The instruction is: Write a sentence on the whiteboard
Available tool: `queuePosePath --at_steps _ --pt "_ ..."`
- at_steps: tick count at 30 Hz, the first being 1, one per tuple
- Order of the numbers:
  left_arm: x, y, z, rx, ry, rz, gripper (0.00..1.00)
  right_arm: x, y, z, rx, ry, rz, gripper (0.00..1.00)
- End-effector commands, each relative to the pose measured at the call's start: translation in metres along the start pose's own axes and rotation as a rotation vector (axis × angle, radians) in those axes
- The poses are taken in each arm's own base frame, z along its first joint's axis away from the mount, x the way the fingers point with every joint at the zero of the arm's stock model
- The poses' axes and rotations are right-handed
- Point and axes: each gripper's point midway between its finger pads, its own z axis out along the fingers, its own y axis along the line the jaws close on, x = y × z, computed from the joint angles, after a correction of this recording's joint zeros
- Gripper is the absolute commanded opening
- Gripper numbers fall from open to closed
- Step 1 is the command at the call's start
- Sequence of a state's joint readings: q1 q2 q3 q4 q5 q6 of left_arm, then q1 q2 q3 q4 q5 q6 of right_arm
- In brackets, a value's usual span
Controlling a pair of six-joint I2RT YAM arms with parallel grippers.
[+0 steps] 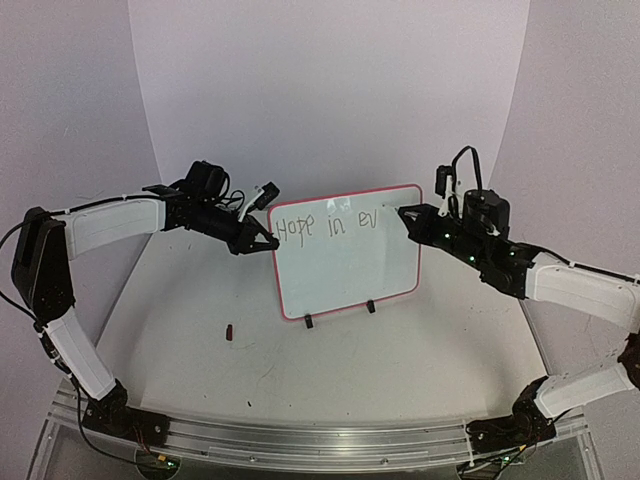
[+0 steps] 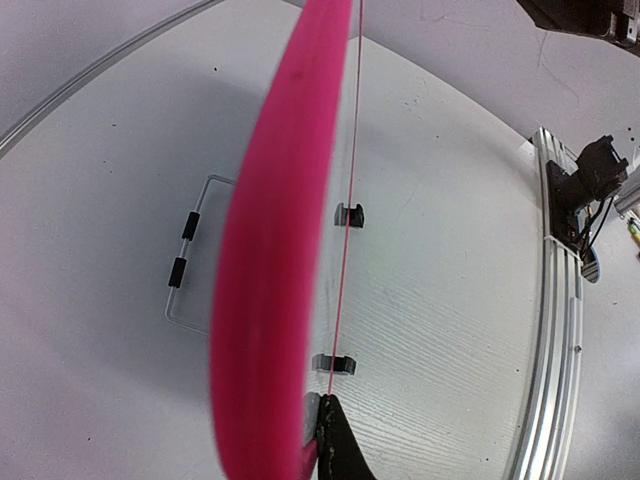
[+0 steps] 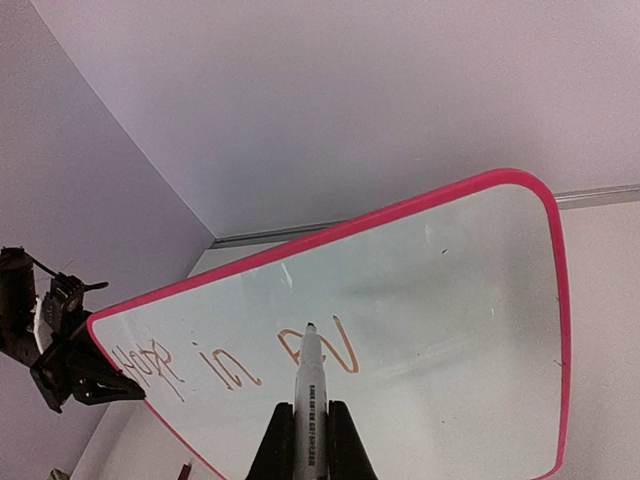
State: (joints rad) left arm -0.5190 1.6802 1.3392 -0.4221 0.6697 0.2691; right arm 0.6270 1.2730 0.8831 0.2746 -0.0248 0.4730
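My right gripper (image 3: 312,412) is clamped on a marker (image 3: 311,375), its tip held off the whiteboard (image 3: 450,330) near the "ev" strokes. My left gripper (image 1: 266,240) is closed on the board's left edge, near the top corner. The whiteboard stands upright mid-table on two black feet (image 1: 308,322). The sentence (image 1: 330,225) reads "Hope in ev" along the top. The table (image 1: 180,340) is white with faint wood grain. A small dark item (image 1: 232,331) lies left of the board, apart from it. A metal rail (image 1: 320,437) runs along the near edge. Pale flat walls stand behind.
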Motion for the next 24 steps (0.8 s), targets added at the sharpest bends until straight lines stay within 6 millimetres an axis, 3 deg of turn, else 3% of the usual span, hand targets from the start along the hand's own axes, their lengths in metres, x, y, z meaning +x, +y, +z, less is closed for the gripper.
queuePosePath --at_steps 1,9,24 --pt "0.021 0.012 0.002 -0.086 0.09 0.028 0.0 0.013 -0.004 -0.005 -0.023 0.046 -0.018 0.0" --pt "0.023 0.012 0.004 -0.084 0.097 0.026 0.0 0.019 -0.013 0.005 0.011 0.062 -0.025 0.0" --pt "0.025 0.012 0.006 -0.083 0.104 0.025 0.0 0.011 -0.019 0.019 0.052 0.024 -0.035 0.0"
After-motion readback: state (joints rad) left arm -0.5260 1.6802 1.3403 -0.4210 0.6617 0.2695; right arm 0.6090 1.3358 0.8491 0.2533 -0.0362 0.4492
